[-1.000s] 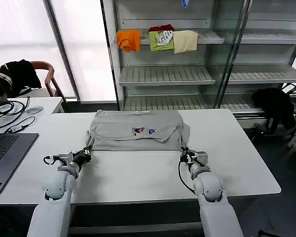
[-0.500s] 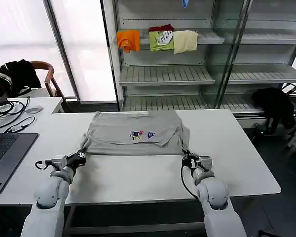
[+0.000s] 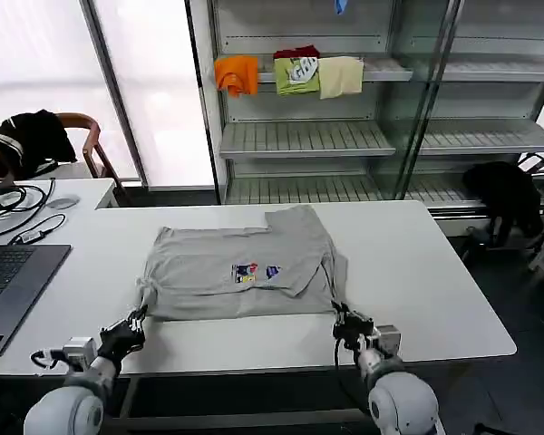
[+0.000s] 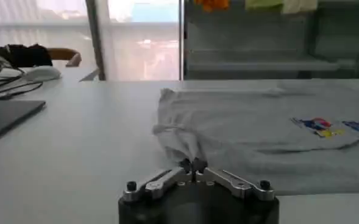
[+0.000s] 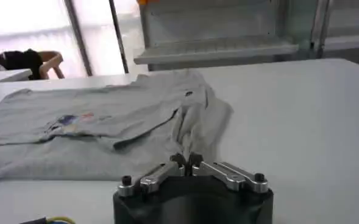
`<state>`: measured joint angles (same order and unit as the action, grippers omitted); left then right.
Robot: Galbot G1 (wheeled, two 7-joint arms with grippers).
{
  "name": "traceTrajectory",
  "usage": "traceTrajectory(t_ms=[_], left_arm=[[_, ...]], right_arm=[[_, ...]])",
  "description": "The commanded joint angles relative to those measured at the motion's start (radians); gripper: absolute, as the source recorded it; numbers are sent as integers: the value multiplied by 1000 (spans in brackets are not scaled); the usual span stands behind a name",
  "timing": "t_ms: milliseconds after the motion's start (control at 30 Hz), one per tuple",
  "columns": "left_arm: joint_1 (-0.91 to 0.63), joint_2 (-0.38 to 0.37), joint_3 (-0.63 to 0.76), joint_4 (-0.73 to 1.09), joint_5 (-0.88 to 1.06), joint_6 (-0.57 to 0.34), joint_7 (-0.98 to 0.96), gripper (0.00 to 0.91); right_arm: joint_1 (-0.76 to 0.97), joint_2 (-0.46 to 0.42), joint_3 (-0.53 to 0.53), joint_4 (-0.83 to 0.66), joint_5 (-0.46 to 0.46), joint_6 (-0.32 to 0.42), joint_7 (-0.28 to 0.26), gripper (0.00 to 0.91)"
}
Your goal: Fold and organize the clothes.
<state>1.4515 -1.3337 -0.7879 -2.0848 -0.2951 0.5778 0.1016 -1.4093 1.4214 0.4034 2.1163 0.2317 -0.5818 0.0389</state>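
Shirt (image 3: 240,272), light grey and short-sleeved, lies spread on the white table (image 3: 426,281), its near hem close to the table's front edge. At its 7 o'clock corner the left gripper (image 3: 134,323) is clenched on a bunched bit of fabric; the left wrist view shows the fingers pressed together with cloth (image 4: 178,143) pinched between their tips. At the 5 o'clock corner the right gripper (image 3: 342,319) is likewise closed on the hem, a ridge of fabric rising from its tips in the right wrist view (image 5: 186,159). A small printed graphic (image 3: 253,271) in red, blue and yellow sits near the shirt's middle; any lettering in it is too small to read. At 9 o'clock a laptop (image 3: 9,281) rests on the table edge, with cables (image 3: 14,201) and a mouse (image 3: 62,202) beyond it on a side desk. Farther back at 12 o'clock, a shelf unit (image 3: 299,136) carries orange (image 3: 237,72), green (image 3: 296,74) and cream (image 3: 341,75) folded garments; the green one bears a white print that cannot be read.
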Motion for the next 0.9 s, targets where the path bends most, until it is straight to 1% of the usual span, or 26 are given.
traceTrajectory(t_ms=[33, 267, 533, 567, 600, 633, 667, 700, 733, 900], left_arm=[[152, -8, -40, -132, -47, -1, -32, 0], [157, -20, -52, -134, -33, -1, -68, 0], [169, -36, -36, -157, -32, -1, -83, 0], [172, -37, -36, -156, -30, -2, -90, 10], [175, -37, -34, -155, -32, -1, -105, 10], [178, -37, -33, -153, -32, -1, -115, 10], [182, -37, -31, -152, -30, -1, -133, 10], [183, -38, -29, -151, -31, -1, -149, 645], [183, -40, -30, -149, -30, -1, -153, 907], [169, -45, -28, -130, -33, -2, -206, 907]], right_arm=[[-172, -7, 1, 121, 13, 1, 24, 0], [-163, 0, 6, 119, 6, 1, 11, 0], [-148, 4, 13, 93, 4, 1, 12, 0], [-148, 5, 13, 92, 4, 1, 12, 20], [-148, 6, 13, 90, 3, 1, 10, 212], [-147, 6, 13, 89, 3, 1, 9, 907], [-145, 7, 12, 88, 2, 1, 10, 907], [-144, 8, 12, 87, 2, 1, 9, 907], [-142, 10, 12, 87, 0, 1, 7, 907], [-124, 28, 16, 104, 2, 4, -1, 907]])
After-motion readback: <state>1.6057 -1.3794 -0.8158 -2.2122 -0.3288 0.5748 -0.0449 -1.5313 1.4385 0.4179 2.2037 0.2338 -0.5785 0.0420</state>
